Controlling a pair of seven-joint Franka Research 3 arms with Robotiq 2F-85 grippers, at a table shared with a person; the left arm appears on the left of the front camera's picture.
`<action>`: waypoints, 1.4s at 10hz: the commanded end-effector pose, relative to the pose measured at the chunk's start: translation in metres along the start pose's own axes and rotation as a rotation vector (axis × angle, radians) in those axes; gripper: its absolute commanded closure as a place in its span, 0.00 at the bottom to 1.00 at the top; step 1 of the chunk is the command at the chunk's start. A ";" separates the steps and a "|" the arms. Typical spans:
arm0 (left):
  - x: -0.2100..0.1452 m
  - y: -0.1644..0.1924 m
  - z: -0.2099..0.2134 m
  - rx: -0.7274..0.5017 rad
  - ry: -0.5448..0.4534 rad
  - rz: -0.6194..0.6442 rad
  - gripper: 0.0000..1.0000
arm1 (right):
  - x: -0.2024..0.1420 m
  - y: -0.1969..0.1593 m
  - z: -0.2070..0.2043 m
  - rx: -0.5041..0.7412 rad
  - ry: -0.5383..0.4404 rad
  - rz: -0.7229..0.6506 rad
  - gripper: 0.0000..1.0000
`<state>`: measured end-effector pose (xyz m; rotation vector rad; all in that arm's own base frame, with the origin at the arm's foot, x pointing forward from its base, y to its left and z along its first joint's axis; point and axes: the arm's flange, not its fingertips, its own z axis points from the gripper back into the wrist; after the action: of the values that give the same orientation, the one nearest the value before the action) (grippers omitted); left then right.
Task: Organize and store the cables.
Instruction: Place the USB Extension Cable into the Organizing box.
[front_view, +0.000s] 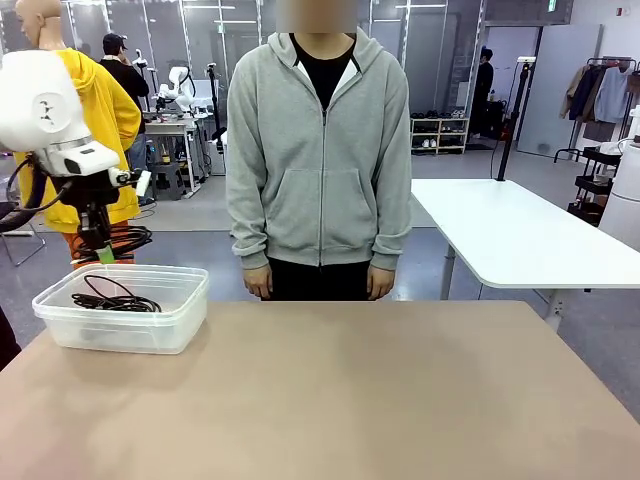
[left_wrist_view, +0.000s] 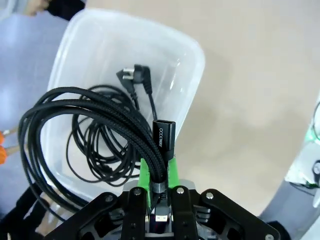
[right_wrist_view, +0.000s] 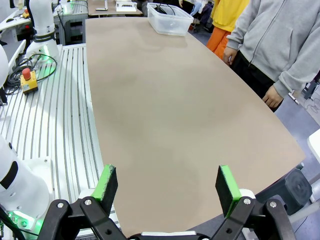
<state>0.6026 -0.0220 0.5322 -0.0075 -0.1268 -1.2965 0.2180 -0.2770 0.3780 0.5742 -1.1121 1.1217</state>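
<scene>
Braided black cable coil (left_wrist_view: 75, 120): light, floppy; L gripper (left_wrist_view: 157, 172) pinches its bundled strands near plug, above tub (left_wrist_view: 195, 65); R gripper (right_wrist_view: 167, 187) wide, empty.

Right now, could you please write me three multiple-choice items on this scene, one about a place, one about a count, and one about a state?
1. Where does the clear container stand?
A. near the table's far left corner
B. at the table's middle
C. on the floor

2. How many cable coils already lie inside the container?
A. none
B. one
C. four

3. What state is the left pincer in?
A. open and empty
B. shut on a coiled braided cable
C. shut on the container's rim

Key: 1 A, since the front view shows it at the table's far left, below the left arm. 2 B, since the left wrist view shows a single thin coil with a plug on the container's floor. 3 B, since the green pads clamp the braided cable beside its connector, above the container. The right pincer stands open over bare table.
</scene>
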 end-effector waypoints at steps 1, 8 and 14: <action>-0.005 0.004 -0.019 0.033 -0.005 0.089 0.84 | 0.003 0.001 0.000 -0.012 -0.007 0.005 0.00; -0.017 0.026 -0.064 -0.013 0.050 0.244 0.84 | 0.003 0.001 0.000 -0.012 -0.007 0.005 0.00; -0.015 0.026 -0.065 -0.015 0.079 0.258 0.00 | 0.003 0.001 0.000 -0.012 -0.007 0.005 0.00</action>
<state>0.6278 -0.0032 0.4650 0.0102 -0.0711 -1.0581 0.2180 -0.2770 0.3781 0.5742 -1.1120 1.1218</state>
